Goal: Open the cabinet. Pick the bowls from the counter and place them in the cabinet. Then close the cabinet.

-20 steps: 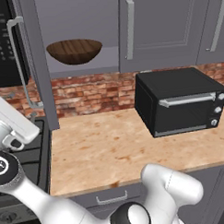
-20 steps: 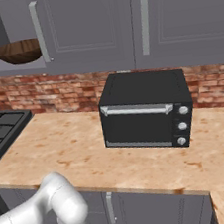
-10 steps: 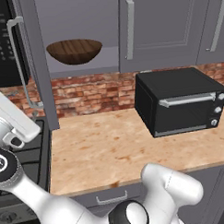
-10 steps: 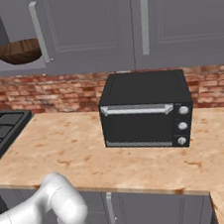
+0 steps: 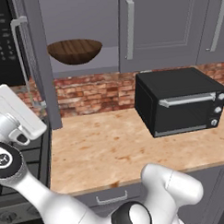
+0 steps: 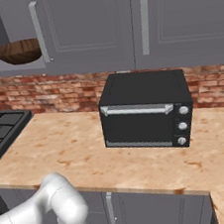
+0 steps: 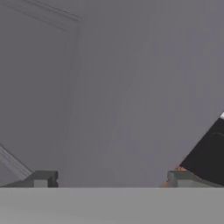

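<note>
The cabinet's left door (image 5: 40,66) stands swung open toward me, its silver bar handle (image 5: 18,53) on the outer side; the right door (image 5: 161,28) is shut. On the shelf inside sits a wide dark-brown wooden bowl (image 5: 74,51), which also appears at the far left (image 6: 18,51). My white hand (image 5: 16,115) hangs low beside the open door, over the black gas stove, left of the tan counter (image 5: 101,146). In the hand view my gripper (image 7: 113,179) is open and empty, its fingertips (image 7: 43,178) wide apart, close against a grey panelled door face (image 7: 113,87).
A black toaster oven (image 5: 178,101) stands on the right part of the counter against the brick wall (image 5: 94,91). A black gas stove (image 6: 1,131) adjoins the counter's left end, with a dark microwave (image 5: 0,40) above it. Grey drawers (image 6: 147,209) run under the counter.
</note>
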